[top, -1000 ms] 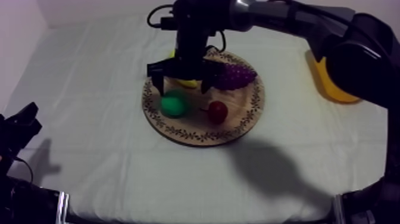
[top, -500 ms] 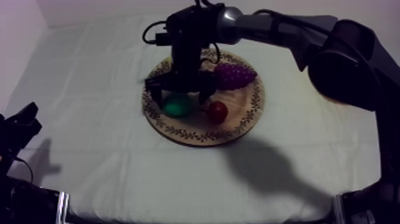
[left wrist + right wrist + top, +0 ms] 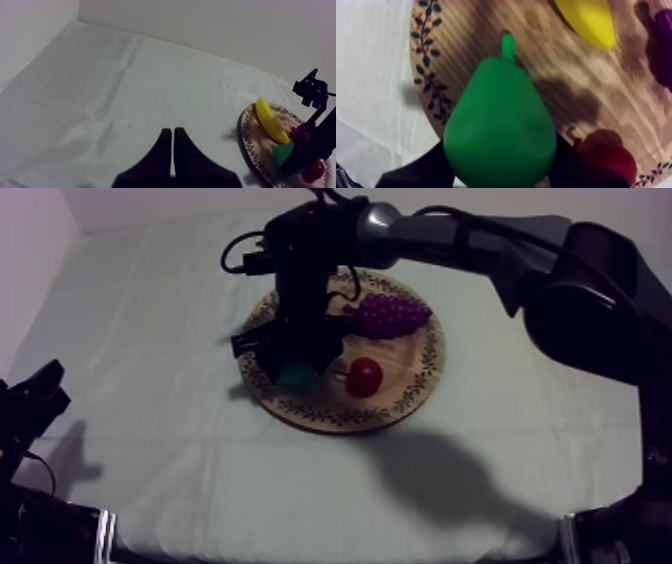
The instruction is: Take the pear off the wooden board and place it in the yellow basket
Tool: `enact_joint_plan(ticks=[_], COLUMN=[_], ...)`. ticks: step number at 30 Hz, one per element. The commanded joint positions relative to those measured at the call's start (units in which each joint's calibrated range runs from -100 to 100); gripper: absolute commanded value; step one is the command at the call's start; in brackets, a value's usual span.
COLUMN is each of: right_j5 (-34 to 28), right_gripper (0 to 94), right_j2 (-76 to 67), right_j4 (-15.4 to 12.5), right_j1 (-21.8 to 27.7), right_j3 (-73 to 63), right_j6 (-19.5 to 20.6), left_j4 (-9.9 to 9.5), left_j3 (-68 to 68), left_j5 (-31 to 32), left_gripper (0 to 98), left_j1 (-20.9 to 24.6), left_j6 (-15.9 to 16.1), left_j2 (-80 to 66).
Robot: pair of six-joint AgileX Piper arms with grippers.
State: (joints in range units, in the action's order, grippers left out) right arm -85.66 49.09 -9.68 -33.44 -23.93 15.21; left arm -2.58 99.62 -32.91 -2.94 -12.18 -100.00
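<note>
Purple bunch of toy grapes (image 3: 393,315) lying flat, small round red fruit (image 3: 364,376) close by, curved yellow banana (image 3: 270,120) alongside, grey-white tablecloth (image 3: 140,328) underneath.

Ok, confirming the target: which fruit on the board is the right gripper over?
The green pear, directly under the right gripper; the banana, bunch of grapes and small red fruit lie beside it.

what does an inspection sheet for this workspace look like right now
surface: grey-white cloth, lightly creased
job's things: pear lying on the board
clutter: banana, grapes and small red fruit, all on the board
grippers: right gripper down at the pear; left gripper shut, low over bare cloth
cables: black, looping at the right arm's wrist
surroundings: pale wall behind the table
</note>
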Motion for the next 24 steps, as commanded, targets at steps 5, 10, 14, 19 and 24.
enact_joint_plan(ticks=[5,10,14,19,24], right_j5=[-1.50,-3.50,-5.93,-6.72,-6.01], right_gripper=[25.5,26.1,26.3,26.5,27.1], right_j2=[-7.49,-17.76,-25.24,-33.63,-40.12], right_j4=[0.00,1.34,2.30,3.48,4.92], right_j1=[0.31,0.86,2.37,5.87,11.37], right_j3=[2.97,5.05,5.53,8.36,12.53], right_j6=[-0.71,-1.05,-1.49,-2.33,-3.36], left_j4=[0.01,0.01,0.01,0.01,0.01], left_j3=[0.05,0.05,0.05,0.05,0.05], left_j5=[0.01,0.01,0.01,0.01,0.01], left_gripper=[0.1,0.1,0.1,0.1,0.1], left_j1=[0.01,0.01,0.01,0.01,0.01], left_j6=[-0.01,-0.01,-0.01,-0.01,-0.01], left_j2=[0.00,0.00,0.00,0.00,0.00])
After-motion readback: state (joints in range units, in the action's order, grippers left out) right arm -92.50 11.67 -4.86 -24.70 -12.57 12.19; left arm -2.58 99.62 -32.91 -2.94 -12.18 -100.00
